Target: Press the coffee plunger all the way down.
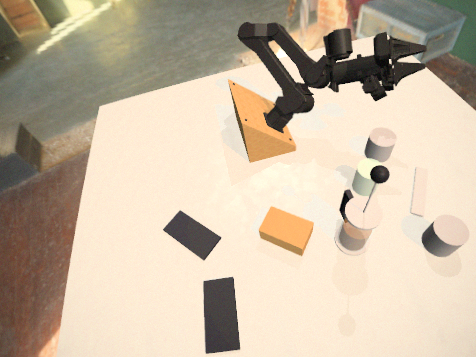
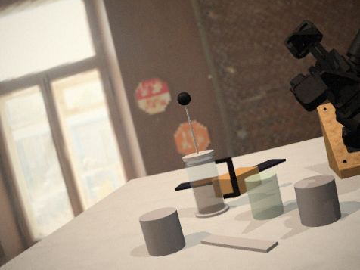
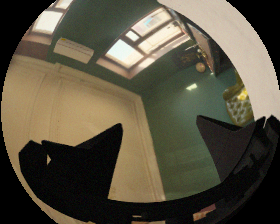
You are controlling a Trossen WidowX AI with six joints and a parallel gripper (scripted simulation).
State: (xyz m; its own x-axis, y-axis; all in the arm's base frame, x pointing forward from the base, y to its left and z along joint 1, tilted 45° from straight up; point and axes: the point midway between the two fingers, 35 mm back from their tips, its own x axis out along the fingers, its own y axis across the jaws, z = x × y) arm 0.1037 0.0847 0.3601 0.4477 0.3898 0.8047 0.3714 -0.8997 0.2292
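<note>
pincer (image 1: 422, 58) released, aloft | coffee press (image 1: 356, 227) upright | plunger knob (image 1: 379, 174) raised

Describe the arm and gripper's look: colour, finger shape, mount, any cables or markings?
Arm is matte black throughout, built of blocky links with rounded joint housings. Gripper is black too, with two tapered, wedge-shaped fingers ending in points. It is mounted on a tan wooden wedge base with dark screw dots. No cables or markings visible.

Clear glassy press (image 2: 201, 185), matt black knob (image 2: 184, 98), grainy wooden wedge (image 1: 257, 125).
</note>
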